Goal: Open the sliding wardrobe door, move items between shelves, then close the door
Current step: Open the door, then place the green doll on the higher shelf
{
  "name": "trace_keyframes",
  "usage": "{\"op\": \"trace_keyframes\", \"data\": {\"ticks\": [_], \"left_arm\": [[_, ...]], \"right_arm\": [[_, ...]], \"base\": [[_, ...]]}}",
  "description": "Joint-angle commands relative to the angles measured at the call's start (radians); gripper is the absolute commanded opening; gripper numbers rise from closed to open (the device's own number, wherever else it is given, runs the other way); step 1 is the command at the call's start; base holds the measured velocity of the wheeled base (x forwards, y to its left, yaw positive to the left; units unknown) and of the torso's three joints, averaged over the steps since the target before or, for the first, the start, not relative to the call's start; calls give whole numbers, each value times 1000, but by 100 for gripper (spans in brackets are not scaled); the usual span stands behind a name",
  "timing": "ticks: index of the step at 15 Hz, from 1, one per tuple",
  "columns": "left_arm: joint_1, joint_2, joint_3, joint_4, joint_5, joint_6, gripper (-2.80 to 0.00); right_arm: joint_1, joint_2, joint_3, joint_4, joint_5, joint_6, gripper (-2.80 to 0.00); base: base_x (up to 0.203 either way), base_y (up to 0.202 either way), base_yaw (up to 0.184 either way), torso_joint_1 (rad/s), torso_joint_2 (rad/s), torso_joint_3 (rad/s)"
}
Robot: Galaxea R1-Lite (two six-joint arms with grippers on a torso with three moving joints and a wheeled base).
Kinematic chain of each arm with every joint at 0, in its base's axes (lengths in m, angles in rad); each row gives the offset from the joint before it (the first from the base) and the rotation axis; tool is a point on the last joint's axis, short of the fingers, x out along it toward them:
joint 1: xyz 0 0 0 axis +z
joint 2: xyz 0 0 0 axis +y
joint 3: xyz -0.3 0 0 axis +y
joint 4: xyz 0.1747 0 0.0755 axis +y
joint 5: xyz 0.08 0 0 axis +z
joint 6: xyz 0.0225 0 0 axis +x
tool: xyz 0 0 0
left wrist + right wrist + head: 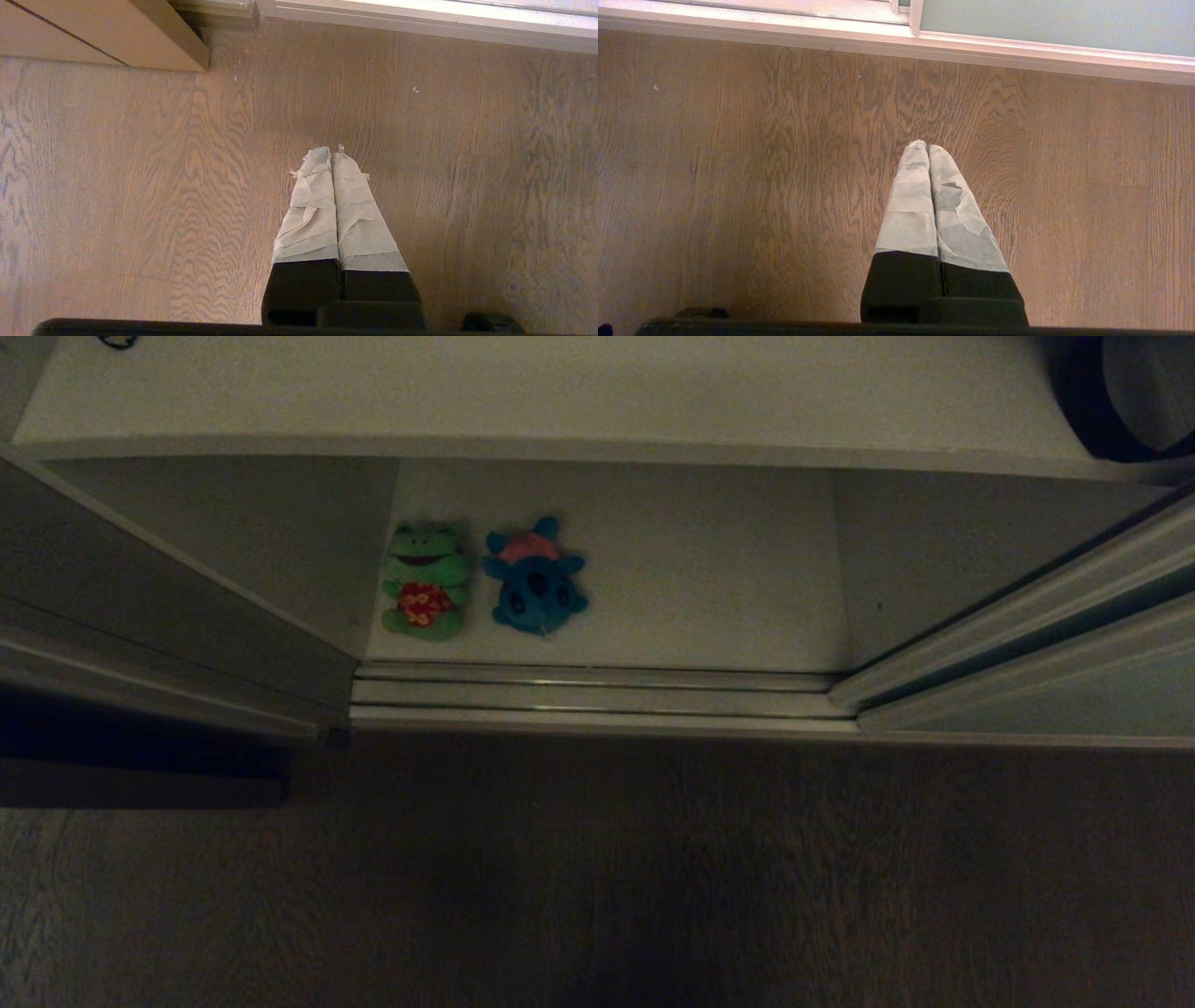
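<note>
- The left gripper (pixel 332 151) hangs over bare wood floor (pixel 140 186), its taped fingers (pixel 310 205) pressed together with nothing between them.
- The right gripper (pixel 927 145) does the same on its own side, taped tips closed on nothing, also pointing down at the floor.
- Neither arm shows in the head view, so both look parked rather than at work.
- Ahead of both grippers, past the floor, runs the pale bottom track (pixel 597 695) of the wardrobe; the opening stands clear behind it.
- The sliding wardrobe door (pixel 1074 705), pale grey-green in a slim frame, sits pushed off to the robot's right; its panel lies just beyond the right gripper's tips in that wrist view.
- On the lower of the shelves (pixel 700 579), well beyond and above the left gripper's reach as it now hangs, lie the items: a green frog (pixel 426 581) and just beside it a teal-blue plush (pixel 535 577), both flat on their backs near the left side wall.
- A second shelf (pixel 560 392) lies above, with a dark object (pixel 1120 401) at its right end.
- Judged from this, the door step is done and the moving of the toys is the step in hand, not yet begun.
- The next move would call for raising an arm, likely the left, spreading its fingers, and reaching over the track to a toy without catching the upper board's edge.
</note>
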Motion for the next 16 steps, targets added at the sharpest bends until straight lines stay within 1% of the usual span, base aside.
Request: {"op": "trace_keyframes", "data": {"ticks": [1,12,13,16], "left_arm": [[0,2,0,0,0,-1,-280],[0,1,-1,1,0,-2,-280],[0,1,-1,1,0,-1,-280],[0,1,0,1,0,-3,-280]], "right_arm": [[1,-3,0,0,0,0,-280],[-1,-3,0,0,0,0,-280],[0,-3,0,0,0,0,-280],[-1,-3,0,0,0,0,-280]], "base": [[0,0,0,0,0,0],[0,0,0,0,0,0],[76,0,-7,2,-2,6],[204,0,2,3,1,-1]]}}
